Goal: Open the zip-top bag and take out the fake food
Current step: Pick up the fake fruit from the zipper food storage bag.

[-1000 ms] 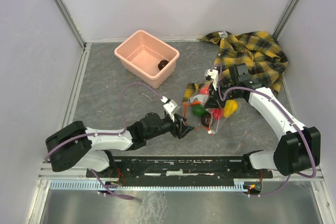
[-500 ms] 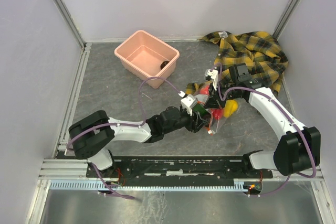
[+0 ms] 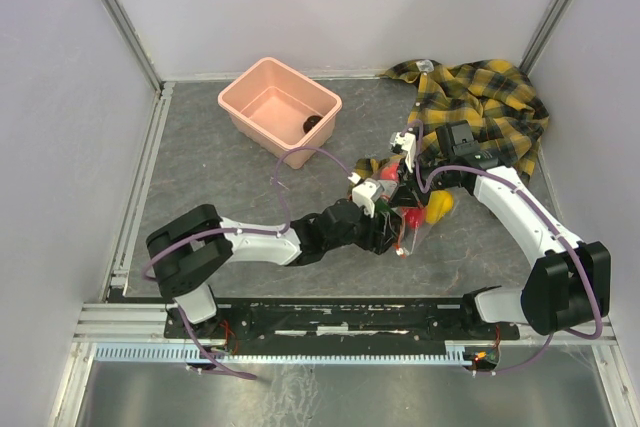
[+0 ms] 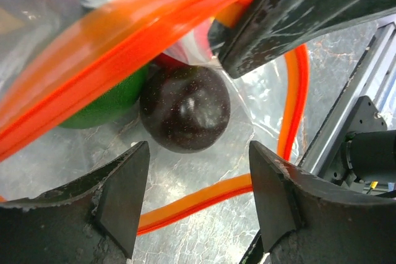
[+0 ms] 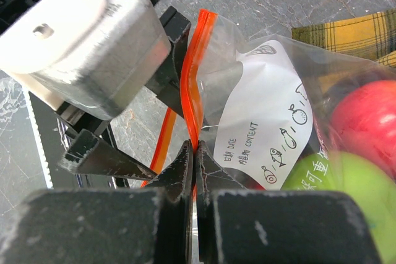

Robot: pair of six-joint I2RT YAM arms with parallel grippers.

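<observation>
Your zip-top bag (image 3: pixel 410 227) lies on the table (image 3: pixel 200 177), right of centre, between the two grippers and near the plaid shirt (image 3: pixel 490 97). Its mouth is open: one run of the orange zip strip (image 4: pixel 93 47) is lifted and the other lies low on the table. The fake food is inside. A dark brown fruit (image 4: pixel 184 115) sits at the mouth, touching a green fruit (image 4: pixel 105 106). A red fruit (image 5: pixel 365 115) and a light green fruit (image 5: pixel 346 190) are deeper in.

Your right gripper (image 5: pixel 194 153) has its fingers pressed together, pinching the raised strip. Your left gripper (image 4: pixel 198 183) is at the mouth, fingers spread wide and gripping nothing, the brown fruit just beyond them.

The pink tub (image 3: pixel 255 127) stands well apart at the far left, with one dark piece (image 3: pixel 311 124) in it.
</observation>
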